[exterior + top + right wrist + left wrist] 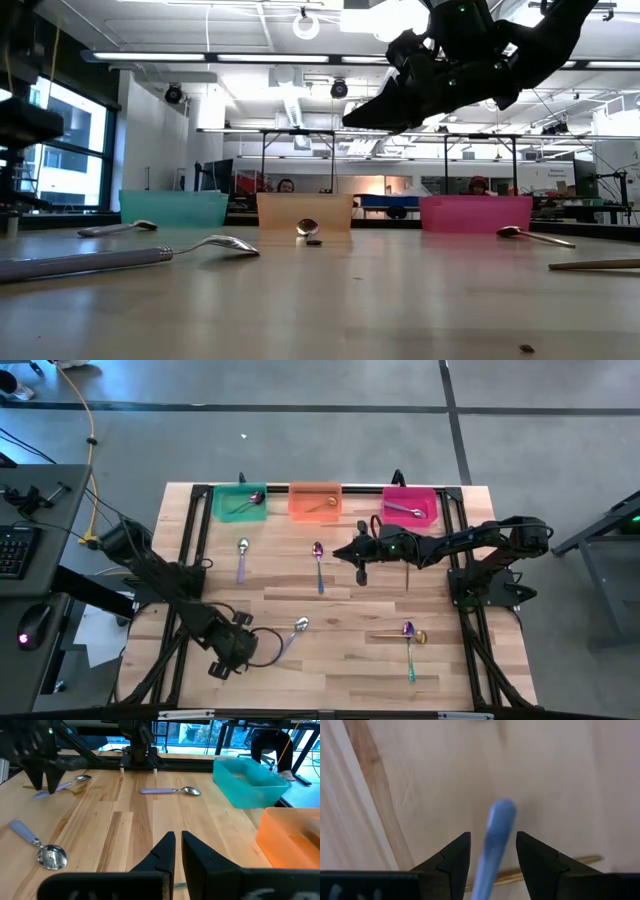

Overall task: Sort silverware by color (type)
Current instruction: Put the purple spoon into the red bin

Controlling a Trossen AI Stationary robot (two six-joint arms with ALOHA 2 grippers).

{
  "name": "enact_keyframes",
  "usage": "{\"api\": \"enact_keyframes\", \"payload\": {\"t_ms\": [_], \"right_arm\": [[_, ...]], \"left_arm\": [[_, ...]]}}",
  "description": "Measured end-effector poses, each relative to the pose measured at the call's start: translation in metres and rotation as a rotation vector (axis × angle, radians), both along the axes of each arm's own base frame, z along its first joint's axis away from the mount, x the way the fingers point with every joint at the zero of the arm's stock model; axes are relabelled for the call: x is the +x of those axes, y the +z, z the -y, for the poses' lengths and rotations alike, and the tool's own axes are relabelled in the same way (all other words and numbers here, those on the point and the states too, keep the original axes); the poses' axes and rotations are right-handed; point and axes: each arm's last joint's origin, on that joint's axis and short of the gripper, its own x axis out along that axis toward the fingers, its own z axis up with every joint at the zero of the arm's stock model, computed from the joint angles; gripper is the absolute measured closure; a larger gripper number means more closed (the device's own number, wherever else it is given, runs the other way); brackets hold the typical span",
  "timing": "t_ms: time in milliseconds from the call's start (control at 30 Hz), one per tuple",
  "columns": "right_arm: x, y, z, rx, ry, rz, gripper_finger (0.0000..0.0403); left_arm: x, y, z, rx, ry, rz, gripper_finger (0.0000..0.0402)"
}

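Note:
A spoon [292, 635] with a silver bowl and a lavender handle lies flat on the wood near the table's near edge. My left gripper [238, 647] stands over its handle end, pointing steeply down. In the left wrist view the handle [496, 835] runs between the open fingers of my left gripper [492, 837], with a gap on each side. My right gripper [361, 568] hangs above the table's middle, shut, with nothing seen between its fingers [177, 837]. More silverware lies scattered on the table and in the bins.
Teal [240, 502], orange [315, 500] and pink [410, 505] bins line the far edge, each with one utensil. A lavender-handled spoon [243, 558] and a purple-bowled spoon [318, 565] lie mid-table. A gold utensil [395, 635] and a teal-handled one [410, 652] cross at near right.

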Motion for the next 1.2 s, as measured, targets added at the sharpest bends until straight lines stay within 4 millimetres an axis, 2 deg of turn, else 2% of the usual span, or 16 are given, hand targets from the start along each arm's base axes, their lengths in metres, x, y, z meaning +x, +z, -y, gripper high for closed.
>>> {"api": "enact_keyframes", "payload": {"t_ms": [133,267,367,500,633,800,900,1033,1200], "right_arm": [[0.0,0.0,0.0,-0.001,0.0,0.0,0.0387],[0.0,0.0,0.0,-0.001,0.0,0.001,0.0387],[0.0,0.0,0.0,-0.002,0.0,0.003,0.0387],[0.0,0.0,0.0,-0.001,0.0,0.003,0.0387],[0.0,0.0,0.0,-0.001,0.0,0.003,0.0387],[0.0,0.0,0.0,-0.007,0.002,-0.004,0.0387],[0.0,-0.002,0.0,-0.005,0.002,-0.017,0.0387],[-0.001,-0.002,0.0,-0.009,0.003,-0.022,0.0387],[-0.002,-0.003,0.005,-0.007,-0.01,-0.028,0.0387]], "left_arm": [[0.002,-0.013,0.002,0.039,0.003,-0.041,0.0252],[0.002,-0.018,0.002,0.059,0.006,-0.058,0.0257],[0.001,-0.019,0.001,0.074,0.007,-0.068,0.0283],[0.001,-0.017,0.0,0.075,0.006,-0.065,0.0345],[-0.003,-0.013,-0.002,0.053,-0.002,-0.088,0.035],[-0.001,0.011,-0.003,0.07,-0.001,-0.064,0.035],[0.002,0.03,-0.009,0.067,0.027,0.017,0.035],[0.008,0.05,-0.03,0.029,0.1,0.196,0.035],[0.019,0.064,-0.064,-0.032,0.179,0.485,0.035]]}}
